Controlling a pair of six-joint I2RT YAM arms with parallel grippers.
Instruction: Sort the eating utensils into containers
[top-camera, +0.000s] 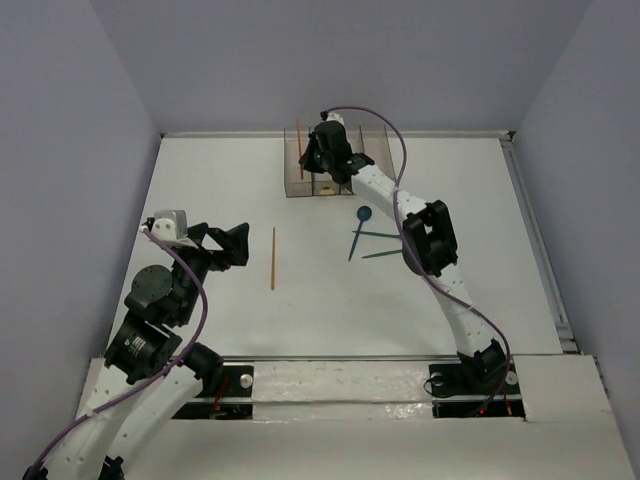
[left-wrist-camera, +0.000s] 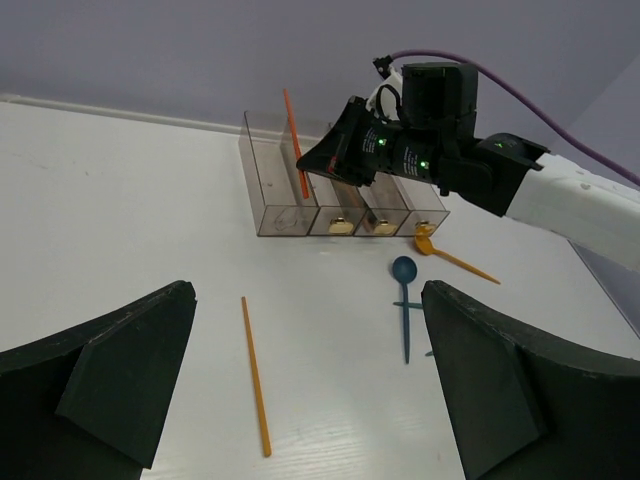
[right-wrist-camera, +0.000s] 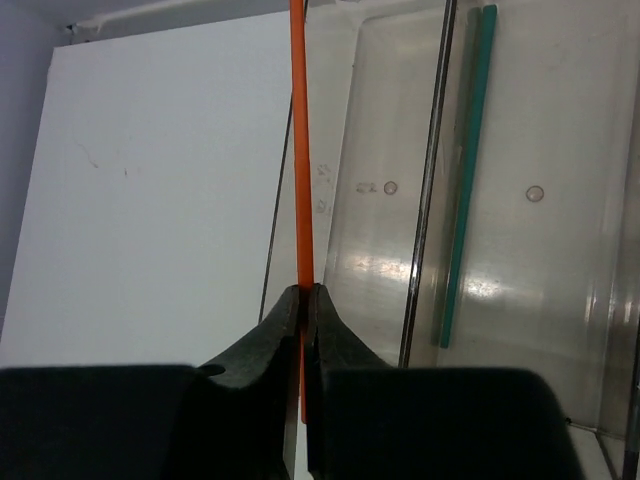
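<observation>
- handling: held orange stick (right-wrist-camera: 298, 150) is judged v. light, thin and stiff, prob. smooth plastic, so it can slip or swing in a pinch. best taken near one end w/ the length kept in line w/ the bin.
- right claw (right-wrist-camera: 305, 290) is clenched on that stick near its lower end. the stick is seen nipped betw. the two tips, w/ most of its length running up and away from the claw.
- containers (top-camera: 295, 190) are set at the far side of the tabletop (top-camera: 200, 180). the stick is held steeply tilted, its low end down in the leftmost bin (left-wrist-camera: 270, 190), close to the outer wall. contact w/ the floor can't be told.
- a teal piece (right-wrist-camera: 465, 180) is seen lying flat in the next bin over, apart from the stick.
- left claw (left-wrist-camera: 308, 290) is released, jaws wide, nothing betw. them, held above the tabletop.
- second orange stick (left-wrist-camera: 254, 375) lies flat on the tabletop just ahead of the left claw and a bit left of its centre, untouched. a pinch at mid-length would be needed, since it's flush w/ the surface and hard to get under.
- blue spoon (left-wrist-camera: 404, 270) and orange spoon (left-wrist-camera: 440, 250) lie loose in front of the containers, not yet sorted.
- risk, as judged: stick tipping out over the wall if let go while this upright.
</observation>
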